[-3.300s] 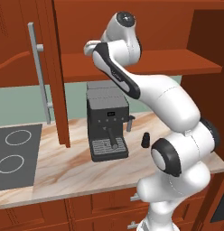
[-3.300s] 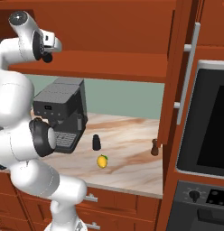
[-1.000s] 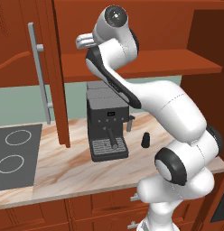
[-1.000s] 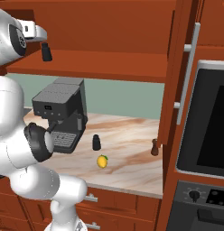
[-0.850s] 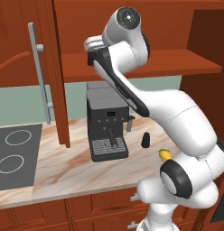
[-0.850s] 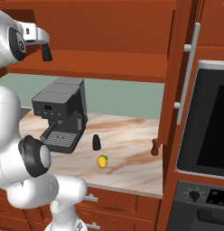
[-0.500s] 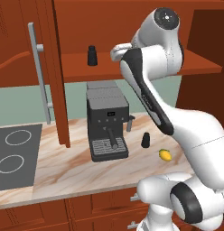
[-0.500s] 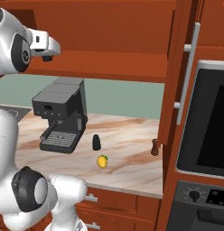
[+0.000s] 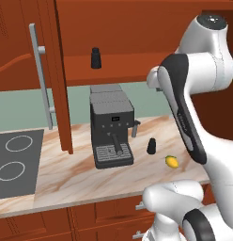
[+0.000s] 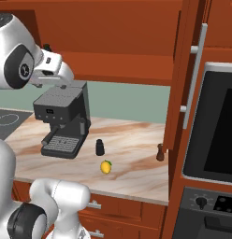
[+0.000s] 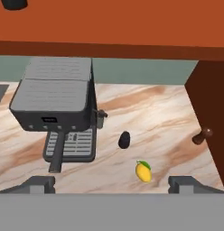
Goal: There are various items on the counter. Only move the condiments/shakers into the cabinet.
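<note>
One black shaker (image 9: 95, 58) stands on the cabinet shelf (image 9: 123, 70), above the coffee machine (image 9: 111, 129). My fingers (image 11: 39, 183) are wide apart and hold nothing. The second black shaker (image 11: 124, 140) stands upright on the worktop (image 11: 159, 117), right of the coffee machine, below and ahead of my fingers; I judge I must descend on it. The brown mill (image 11: 202, 136) stands further right of the machine, the lemon (image 11: 143, 172) nearer.
</note>
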